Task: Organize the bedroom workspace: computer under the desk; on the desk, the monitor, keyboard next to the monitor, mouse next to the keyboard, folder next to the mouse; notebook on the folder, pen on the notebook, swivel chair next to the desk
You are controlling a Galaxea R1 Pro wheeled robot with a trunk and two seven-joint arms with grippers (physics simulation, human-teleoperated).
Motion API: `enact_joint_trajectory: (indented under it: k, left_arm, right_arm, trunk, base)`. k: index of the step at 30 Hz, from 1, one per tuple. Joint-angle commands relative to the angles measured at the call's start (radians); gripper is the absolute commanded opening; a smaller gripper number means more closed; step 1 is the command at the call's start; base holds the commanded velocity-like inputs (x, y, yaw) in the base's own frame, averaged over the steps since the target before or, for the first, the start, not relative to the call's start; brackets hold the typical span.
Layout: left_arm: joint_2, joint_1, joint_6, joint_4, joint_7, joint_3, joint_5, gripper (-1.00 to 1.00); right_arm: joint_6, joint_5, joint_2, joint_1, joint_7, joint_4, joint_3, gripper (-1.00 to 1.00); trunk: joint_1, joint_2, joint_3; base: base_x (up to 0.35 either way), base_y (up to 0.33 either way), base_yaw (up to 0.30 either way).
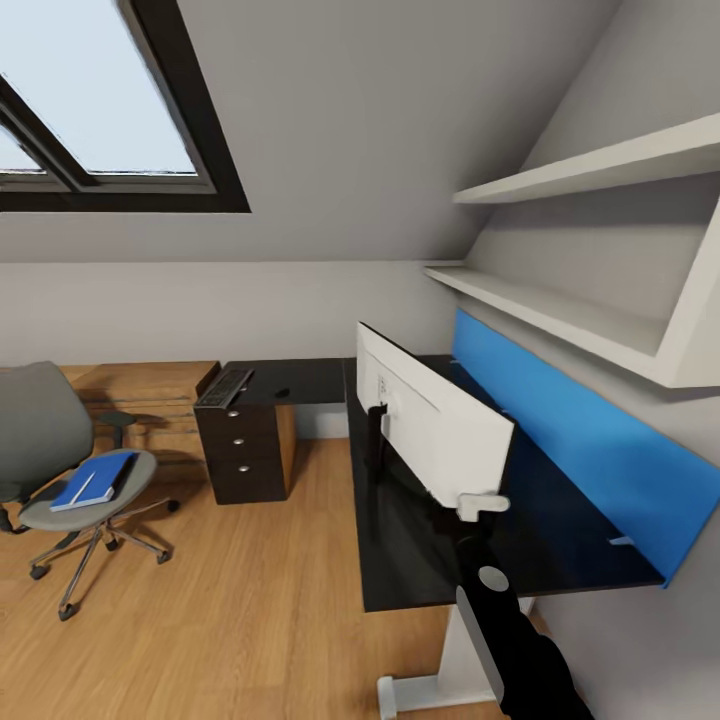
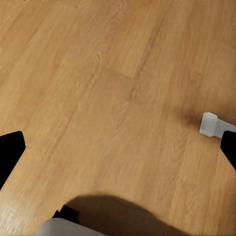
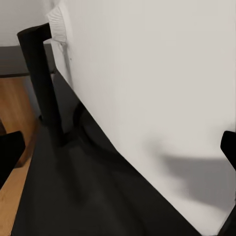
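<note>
Clearly the right tool [image 1: 480,503], spread, sits against the monitor [image 1: 440,420] back. A push could topple it off the tabletop [image 1: 400,560]. Left tool [image 2: 118,152], spread, faces the floor [image 2: 118,88].

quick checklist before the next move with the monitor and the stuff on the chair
1. Monitor on the desk: ok, white back faces the robot.
2. Right tool at the monitor's lower edge, grip: cannot tell.
3. Keyboard next to monitor: not ok, at the desk's far end.
4. Folder moved off the swivel chair: not ok.
5. Left tool free: ok, over bare floor.
</note>
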Motion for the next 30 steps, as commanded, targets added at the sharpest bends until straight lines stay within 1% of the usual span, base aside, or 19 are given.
enact_joint_trajectory:
  k: [1,7,12,23,30]
  left_arm:
    - [0.000,-0.001,-0.002,0.001,-0.007,0.001,0.007,1.00]
    - [0.000,-0.001,-0.002,0.001,-0.007,0.001,0.007,1.00]
    - [0.000,-0.001,-0.002,0.001,-0.007,0.001,0.007,1.00]
    - [0.000,-0.001,-0.002,0.001,-0.007,0.002,0.007,1.00]
    - [0.000,-0.001,-0.002,0.001,-0.007,0.002,0.007,1.00]
  right_arm:
    - [0.006,0.002,0.000,-0.001,-0.006,-0.001,0.002,1.00]
    - [0.007,0.002,0.000,-0.001,-0.006,0.000,0.002,1.00]
    - [0.007,0.002,0.000,-0.001,-0.006,0.000,0.002,1.00]
    - [0.007,0.002,0.000,-0.001,-0.006,0.000,0.002,1.00]
    - [0.006,0.002,0.000,-0.001,-0.006,0.000,0.002,1.00]
  trunk:
    - [0.000,-0.002,-0.002]
    - [0.000,-0.002,-0.002]
    - [0.000,-0.002,-0.002]
    - [0.000,-0.002,-0.002]
    - [0.000,-0.002,-0.002]
  base:
    - [-0.004,0.186,0.000]
    - [-0.002,0.194,0.000]
    - [-0.001,0.086,0.000]
    - [0.008,0.017,0.000]
    - [0.150,-0.079,0.000]
